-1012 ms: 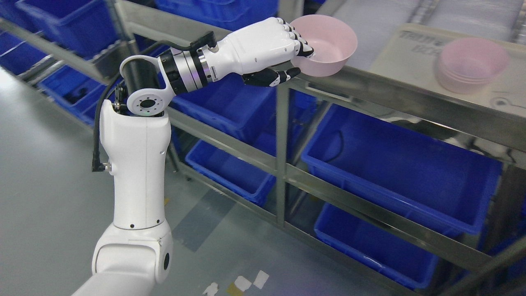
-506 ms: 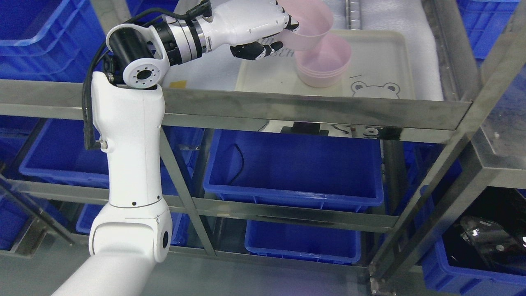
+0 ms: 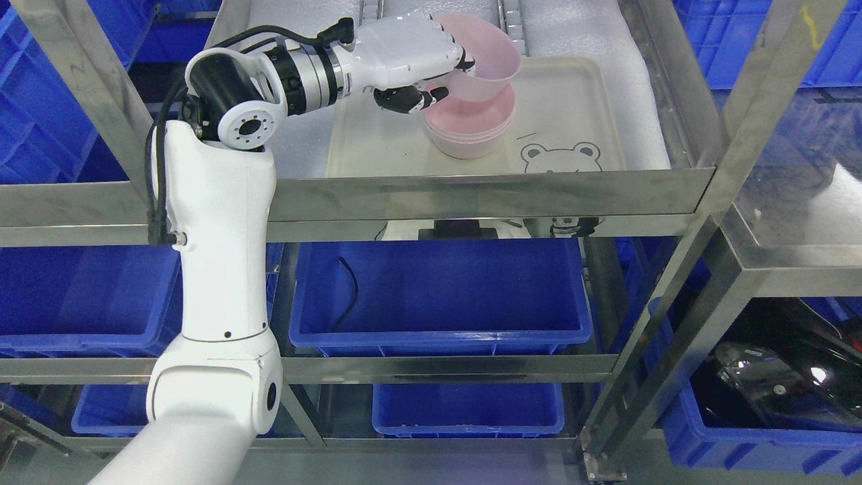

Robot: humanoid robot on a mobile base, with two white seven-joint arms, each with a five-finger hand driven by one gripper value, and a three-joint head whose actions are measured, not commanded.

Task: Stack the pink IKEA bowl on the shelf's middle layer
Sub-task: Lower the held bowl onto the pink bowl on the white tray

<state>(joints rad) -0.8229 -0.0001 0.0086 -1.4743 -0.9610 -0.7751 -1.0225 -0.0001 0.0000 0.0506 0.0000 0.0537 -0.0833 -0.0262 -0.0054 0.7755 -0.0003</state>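
My left hand [image 3: 438, 74] is shut on the near rim of a pink bowl [image 3: 486, 64], fingers inside and thumb under the rim. It holds the bowl tilted directly over a stack of pink bowls [image 3: 471, 131], its base resting in or just above the top one. The stack stands on a cream tray [image 3: 572, 101] with a bear drawing, on the steel shelf [image 3: 471, 188]. The left arm comes up from the lower left. The right arm does not show.
Steel shelf posts [image 3: 727, 202] frame the opening at right and at upper left. Blue plastic bins [image 3: 438, 296] fill the lower shelves and both sides. White foam lines the shelf under the tray.
The camera has swung to face the shelf squarely. My left hand has carried the pink bowl from the shelf's edge to over the stack and lowered it toward the stack.
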